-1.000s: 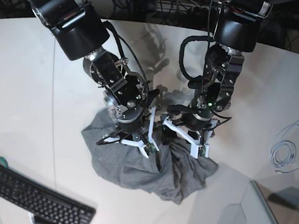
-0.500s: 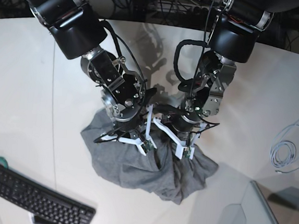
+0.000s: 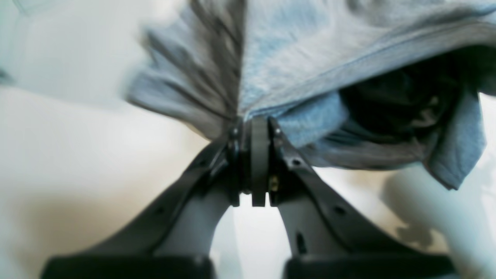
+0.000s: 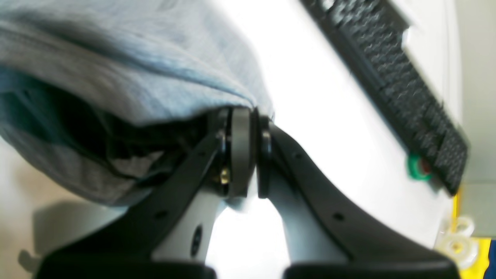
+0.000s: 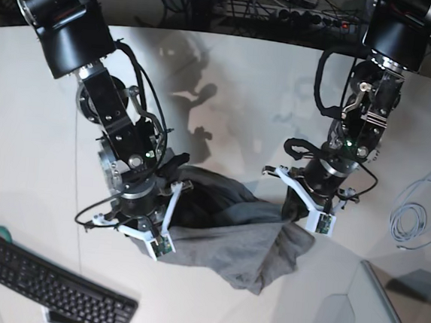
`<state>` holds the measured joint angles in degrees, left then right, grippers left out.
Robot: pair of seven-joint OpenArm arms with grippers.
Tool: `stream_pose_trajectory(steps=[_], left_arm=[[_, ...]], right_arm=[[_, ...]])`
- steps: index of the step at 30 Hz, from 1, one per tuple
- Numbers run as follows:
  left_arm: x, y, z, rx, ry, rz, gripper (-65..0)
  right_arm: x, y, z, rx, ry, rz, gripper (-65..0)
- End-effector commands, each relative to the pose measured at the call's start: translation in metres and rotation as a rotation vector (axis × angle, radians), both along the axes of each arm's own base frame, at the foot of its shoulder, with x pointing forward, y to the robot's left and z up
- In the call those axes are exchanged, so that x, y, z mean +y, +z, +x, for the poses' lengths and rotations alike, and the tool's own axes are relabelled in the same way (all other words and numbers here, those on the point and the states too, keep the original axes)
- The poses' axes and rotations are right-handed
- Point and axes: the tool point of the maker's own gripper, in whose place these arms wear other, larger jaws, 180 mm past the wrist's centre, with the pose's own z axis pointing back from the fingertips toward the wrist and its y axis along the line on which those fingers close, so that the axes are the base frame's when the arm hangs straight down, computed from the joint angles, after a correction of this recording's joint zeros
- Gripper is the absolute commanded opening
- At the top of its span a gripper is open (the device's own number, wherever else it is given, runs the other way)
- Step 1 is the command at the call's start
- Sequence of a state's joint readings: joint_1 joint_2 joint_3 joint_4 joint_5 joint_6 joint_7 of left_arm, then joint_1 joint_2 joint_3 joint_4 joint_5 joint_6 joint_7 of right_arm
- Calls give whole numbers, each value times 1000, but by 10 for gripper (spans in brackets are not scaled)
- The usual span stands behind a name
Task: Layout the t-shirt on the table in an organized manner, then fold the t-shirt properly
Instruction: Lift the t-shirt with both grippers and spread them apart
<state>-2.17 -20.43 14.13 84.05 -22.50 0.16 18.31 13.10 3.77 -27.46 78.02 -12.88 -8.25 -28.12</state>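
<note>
The heather-grey t-shirt (image 5: pixel 231 246) hangs stretched between my two grippers, part of it still bunched on the white table (image 5: pixel 229 95). On the left of the base view, my right gripper (image 5: pixel 172 203) is shut on an edge of the fabric. The right wrist view shows the right gripper (image 4: pixel 242 112) clamped on a fold of the t-shirt (image 4: pixel 116 77). My left gripper (image 5: pixel 291 206) stands on the right of the base view, also shut on the cloth. Up close, the left gripper (image 3: pixel 254 120) pinches a hem of the t-shirt (image 3: pixel 310 58), which gapes open beside it.
A black keyboard (image 5: pixel 47 279) lies at the front left and also shows as the keyboard (image 4: pixel 387 66) in the right wrist view, with a small green object (image 4: pixel 416 167) beside it. A coiled cable (image 5: pixel 415 213) rests at the right. A grey panel (image 5: pixel 383 320) fills the front right corner.
My left gripper has closed on the t-shirt. Both arms have drawn apart, left and right, pulling the bunched fabric out between them.
</note>
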Motion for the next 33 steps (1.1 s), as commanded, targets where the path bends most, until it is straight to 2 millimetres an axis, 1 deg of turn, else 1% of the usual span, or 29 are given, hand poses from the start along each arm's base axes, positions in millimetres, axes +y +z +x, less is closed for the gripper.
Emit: stream_pose_trajectory(steps=[1,4,6,7,9,10,12,13,14,15,17,21,24,26,27,28,29,30,31,32,33], left_arm=[[9,20,6,-43,-5,28,-650],[17,48,-1,-34,-25,77,-650],[20,71,-8,-42,-36,123,-650],[20,81,-11,-47,-47,172,-650],[22,85,-25,-25,-57,272,-650],[26,84,-30,-15,-56,328,-650],[38,75,-38,3,-42,431,-650],[45,70,-40,9,-31,482,-650],[51,68,-40,10,-22,521,-650],[53,69,-37,2,-10,549,-650],[55,79,-23,-35,-15,617,-650],[59,90,12,-58,-38,718,-650],[54,94,47,-59,-20,734,-650],[47,97,75,-50,-21,765,-650],[42,99,91,-46,-34,804,-650],[36,108,107,-58,-47,848,-650],[30,120,121,-78,-53,882,-650],[22,134,133,-107,-61,911,-650],[12,154,146,-148,-64,934,-650],[3,178,158,-199,-59,950,-650],[-6,202,167,-248,-51,961,-650]], right_arm=[[-6,24,9,-68,-16,-1,-650],[-15,37,-7,-59,-37,0,-650],[-19,41,-22,-43,-45,6,-650],[-19,39,-34,-20,-49,13,-650],[-17,37,-57,15,-53,33,-650],[-16,34,-69,36,-51,42,-650],[-9,25,-89,83,-6,40,-650],[-6,20,-94,103,21,29,-650],[-5,18,-95,112,45,17,-650],[-4,19,-89,110,61,3,-650],[-6,19,-74,104,63,-23,-650],[-17,26,-27,76,54,-94,-650],[-24,36,15,58,73,-155,-650],[-26,53,46,-5,89,-169,-650],[-28,68,64,-46,89,-176,-650],[-32,85,80,-83,84,-187,-650],[-35,101,93,-111,79,-197,-650],[-37,119,105,-145,73,-204,-650],[-43,142,117,-187,61,-217,-650],[-55,164,127,-227,45,-240,-650],[-61,185,133,-270,38,-252,-650]])
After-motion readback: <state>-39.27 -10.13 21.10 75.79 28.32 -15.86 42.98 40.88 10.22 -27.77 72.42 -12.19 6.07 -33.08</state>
